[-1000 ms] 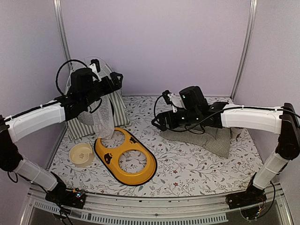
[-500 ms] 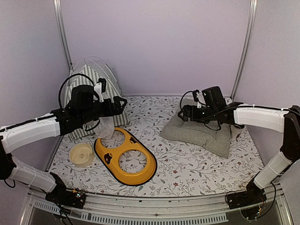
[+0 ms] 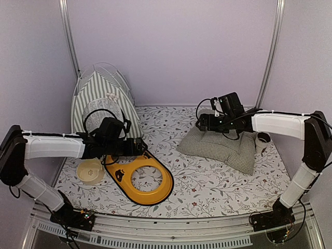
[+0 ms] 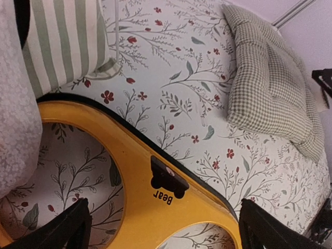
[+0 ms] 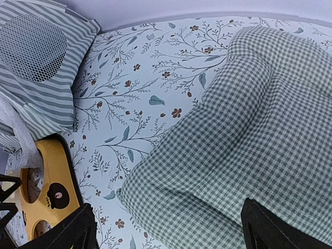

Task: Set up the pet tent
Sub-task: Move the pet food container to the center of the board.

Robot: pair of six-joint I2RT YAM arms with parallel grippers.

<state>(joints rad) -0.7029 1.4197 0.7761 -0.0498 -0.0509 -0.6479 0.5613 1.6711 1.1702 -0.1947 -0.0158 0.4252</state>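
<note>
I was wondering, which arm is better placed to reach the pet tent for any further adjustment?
Left, probably. The left gripper hangs low over the yellow tray beside the pet tent, jaws open. The right gripper, also open, hovers over the checked cushion, well away from the tent.

the tent (image 3: 104, 101) is striped cloth, its round window (image 5: 32, 46) fine mesh. the cushion (image 5: 249, 135) is matt checked cloth, padded. the yellow tray (image 4: 137, 179) is smooth plastic, a little glossy. my left fingers (image 4: 62, 231) look matt black.
</note>
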